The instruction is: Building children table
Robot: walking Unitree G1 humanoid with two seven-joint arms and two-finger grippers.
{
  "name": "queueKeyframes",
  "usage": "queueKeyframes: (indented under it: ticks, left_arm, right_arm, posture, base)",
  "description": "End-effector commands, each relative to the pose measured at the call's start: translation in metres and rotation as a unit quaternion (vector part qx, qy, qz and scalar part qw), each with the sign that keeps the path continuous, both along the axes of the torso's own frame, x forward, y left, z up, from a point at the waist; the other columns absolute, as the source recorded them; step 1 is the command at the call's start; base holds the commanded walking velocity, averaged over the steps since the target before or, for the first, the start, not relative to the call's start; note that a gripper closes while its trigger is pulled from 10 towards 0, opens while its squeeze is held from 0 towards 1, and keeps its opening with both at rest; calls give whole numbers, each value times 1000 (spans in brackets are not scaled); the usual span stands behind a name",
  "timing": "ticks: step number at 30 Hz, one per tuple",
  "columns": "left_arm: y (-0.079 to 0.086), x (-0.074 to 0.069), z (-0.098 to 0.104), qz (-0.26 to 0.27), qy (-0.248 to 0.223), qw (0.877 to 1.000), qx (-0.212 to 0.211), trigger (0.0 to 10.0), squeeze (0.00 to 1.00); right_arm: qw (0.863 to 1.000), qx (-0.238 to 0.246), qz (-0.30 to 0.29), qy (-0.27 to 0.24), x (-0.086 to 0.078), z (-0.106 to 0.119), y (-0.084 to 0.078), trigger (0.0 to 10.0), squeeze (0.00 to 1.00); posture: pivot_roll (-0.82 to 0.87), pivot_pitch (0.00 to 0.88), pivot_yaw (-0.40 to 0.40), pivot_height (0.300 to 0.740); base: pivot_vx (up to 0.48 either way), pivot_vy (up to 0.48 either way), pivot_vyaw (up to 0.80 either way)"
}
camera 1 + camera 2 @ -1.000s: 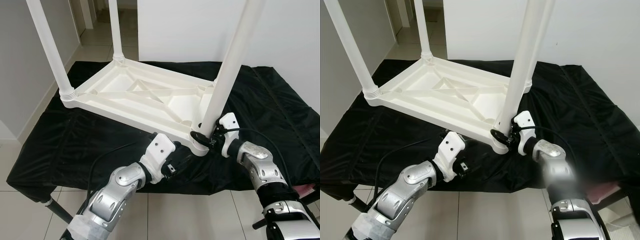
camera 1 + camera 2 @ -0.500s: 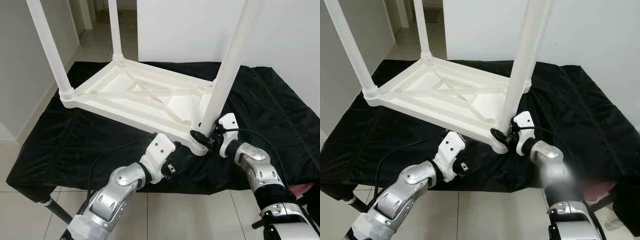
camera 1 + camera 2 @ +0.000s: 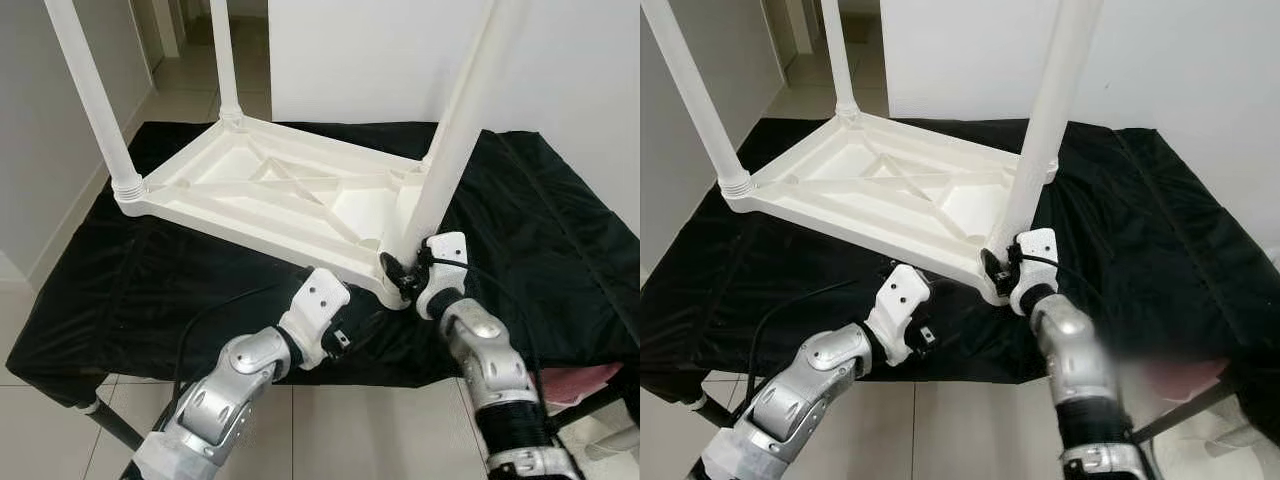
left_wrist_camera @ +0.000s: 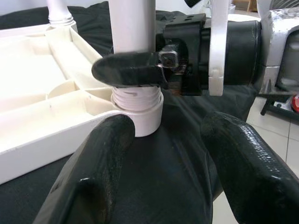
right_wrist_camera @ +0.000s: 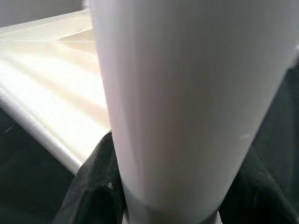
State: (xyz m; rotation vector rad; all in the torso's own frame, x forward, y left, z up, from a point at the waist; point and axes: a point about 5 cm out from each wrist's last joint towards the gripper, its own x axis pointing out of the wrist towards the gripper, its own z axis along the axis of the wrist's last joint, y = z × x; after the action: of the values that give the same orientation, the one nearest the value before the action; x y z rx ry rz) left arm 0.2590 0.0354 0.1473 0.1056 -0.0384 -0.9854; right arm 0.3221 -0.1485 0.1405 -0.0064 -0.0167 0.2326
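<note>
A white plastic table (image 3: 290, 195) lies upside down on a bench draped in a black, slightly glossy cloth (image 3: 540, 220) that wrinkles and hangs over the edges. The table's underside faces up: a shallow tray shape with raised ribs crossing diagonally between the rim walls. Smooth round legs stand up from its corners, each seated in a ribbed collar. One leg (image 3: 90, 100) rises at the bench's left side, another (image 3: 225, 60) at the far edge, and the near leg (image 3: 455, 130) stands at the table's corner closest to the bench's near edge, tilted a little.

The right gripper (image 3: 400, 272) is at the foot of that near leg. Its black fingers (image 4: 131, 69) are closed around the leg just above the threaded collar (image 4: 138, 100), one finger wrapping the front of the tube. In the right wrist view the leg (image 5: 182, 102) fills the gap between the two fingers (image 5: 96, 186), touching both.

The left gripper (image 3: 355, 320) sits low at the bench's near edge, just beside the same corner and under the table's rim. Its two thick, shiny black fingers (image 4: 93, 177) are spread wide, holding nothing, pointing at the collar from close by over bare cloth.

The right half of the bench is open cloth, with a fold line running toward the far corner. Pale floor tiles (image 3: 60, 400) show in front of the bench and a white wall (image 3: 370, 50) stands behind it. Something pink (image 3: 585, 378) peeks out below the near right edge.
</note>
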Motion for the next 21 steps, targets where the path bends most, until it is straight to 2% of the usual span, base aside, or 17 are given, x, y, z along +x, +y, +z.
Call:
queueKeyframes:
  ticks: [1,3,5,6,12,13,14,16,18,21]
  left_arm:
    - [-1,-4,-2,-17,3,1000,8,10000,0]
    - [-1,-5,-3,-17,4,1000,9,10000,0]
    - [-1,-5,-3,-16,4,1000,9,10000,0]
    - [-1,-6,-3,-16,4,1000,12,10000,0]
    - [0,-6,-4,-18,3,1000,16,10000,0]
    - [0,-6,-3,-18,3,1000,17,10000,0]
    - [0,-6,-3,-18,3,1000,17,10000,0]
    - [2,-6,-3,-17,3,1000,18,10000,0]
    - [2,-6,-4,-17,3,1000,18,10000,0]
    - [2,-6,-4,-16,3,1000,18,10000,0]
  right_arm:
    - [998,16,-54,31,-5,-13,3,10000,0]
    - [992,38,-114,39,-10,-16,13,10000,0]
    - [990,41,-125,42,-11,-16,17,10000,0]
    - [990,49,-122,40,-11,-14,22,10000,0]
    - [991,68,-108,27,-8,-7,29,10000,0]
    - [992,71,-106,25,-9,-5,29,10000,47]
    - [992,71,-106,25,-9,-5,29,10000,47]
    - [993,73,-90,19,-11,-4,28,10000,1000]
    - [993,73,-87,17,-12,-3,27,10000,1000]
    - [997,65,-47,0,-15,2,22,10000,1000]
  posture:
    - [-13,66,-13,740]
    - [-6,68,-11,740]
    - [-6,68,-11,740]
    - [-6,68,-10,740]
    - [-3,66,-4,740]
    - [-3,66,-4,740]
    - [-3,66,-4,740]
    - [-5,65,-5,740]
    - [-5,65,-5,740]
    - [-5,66,-9,740]
  base:
    - [0,0,0]
    - [0,0,0]
    - [0,0,0]
    - [0,0,0]
    - [0,0,0]
    - [0,0,0]
    - [0,0,0]
    - [0,0,0]
    - [0,0,0]
    - [0,0,0]
